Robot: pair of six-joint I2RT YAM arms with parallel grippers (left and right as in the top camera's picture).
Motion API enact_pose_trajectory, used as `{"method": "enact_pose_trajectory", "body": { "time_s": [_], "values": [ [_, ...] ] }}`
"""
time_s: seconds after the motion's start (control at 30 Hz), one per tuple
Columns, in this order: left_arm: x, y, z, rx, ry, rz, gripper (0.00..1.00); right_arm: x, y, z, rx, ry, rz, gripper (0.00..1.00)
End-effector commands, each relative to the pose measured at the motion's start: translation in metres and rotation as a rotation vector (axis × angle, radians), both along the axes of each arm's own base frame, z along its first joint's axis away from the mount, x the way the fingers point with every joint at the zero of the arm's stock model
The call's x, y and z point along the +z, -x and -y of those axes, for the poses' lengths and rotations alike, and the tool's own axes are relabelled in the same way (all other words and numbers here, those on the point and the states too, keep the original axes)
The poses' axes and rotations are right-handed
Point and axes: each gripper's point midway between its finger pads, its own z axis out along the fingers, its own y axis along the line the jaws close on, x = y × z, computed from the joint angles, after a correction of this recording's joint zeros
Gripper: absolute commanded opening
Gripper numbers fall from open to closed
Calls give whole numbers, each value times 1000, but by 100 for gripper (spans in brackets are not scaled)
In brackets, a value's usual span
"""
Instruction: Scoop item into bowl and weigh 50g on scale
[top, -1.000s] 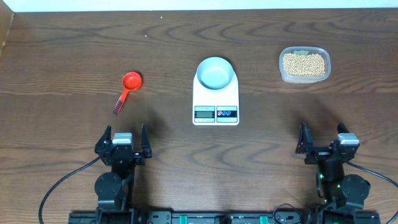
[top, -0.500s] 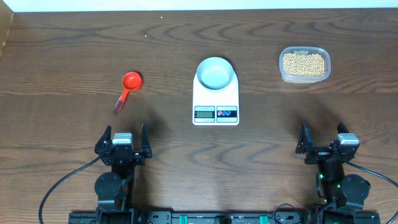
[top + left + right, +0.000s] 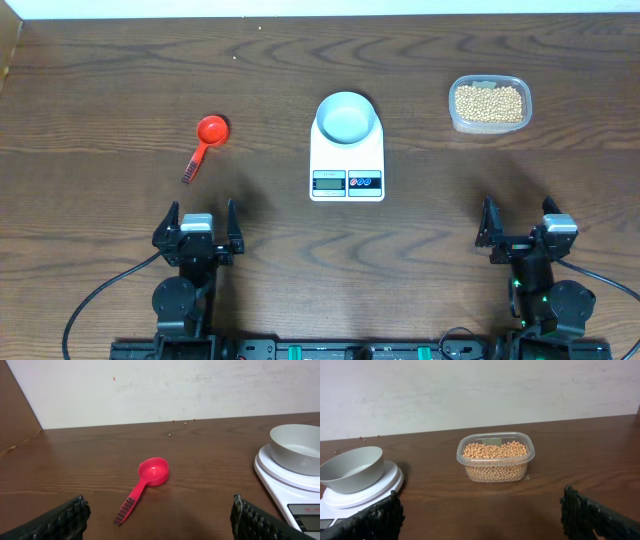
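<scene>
Overhead camera: fixed high above, looking straight down; whole table (image 3: 120, 80) in frame, arm bases (image 3: 178, 298) at 6 o'clock. Left wrist camera: low, close to the tabletop, facing the wall (image 3: 175, 385) at 12 o'clock; red scoop (image 3: 150, 476) near centre. Right wrist camera: equally low, same heading; tub (image 3: 495, 457) near centre. Both wrist views share the scale (image 3: 280, 485) and bowl (image 3: 299, 450).

Left arm (image 3: 178, 295), right arm (image 3: 550, 298) — jaws wide, empty.

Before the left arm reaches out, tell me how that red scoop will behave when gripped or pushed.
The red scoop looks like thin moulded plastic: probably stiff and light. Its round cup likely outweighs the slim handle, so a push may spin it. The ribbed handle end should resist slipping.
</scene>
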Motion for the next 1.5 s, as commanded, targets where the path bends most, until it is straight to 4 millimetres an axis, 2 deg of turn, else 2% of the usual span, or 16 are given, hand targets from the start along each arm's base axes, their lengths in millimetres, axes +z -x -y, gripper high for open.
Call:
{"method": "enact_pose_trajectory", "body": {
  "time_s": [0.0, 0.4, 0.67, 1.07, 1.33, 1.47],
  "values": [
    [-16, 0, -5, 25, -8, -40, 92, 0, 0, -4, 16, 2, -1, 99],
    [-13, 0, -4, 21, -8, -27, 92, 0, 0, -4, 17, 2, -1, 99],
    [5, 1, -4, 17, -7, 12, 92, 0, 0, -4, 17, 2, -1, 99],
    [47, 1, -4, 18, -3, 43, 92, 0, 0, -4, 16, 2, -1, 99],
    [86, -13, -3, 15, -3, 15, 92, 0, 0, -4, 16, 2, -1, 99],
    [111, -25, 7, -43, 4, 0, 92, 0, 0, -4, 16, 2, -1, 99]
  ]
}}
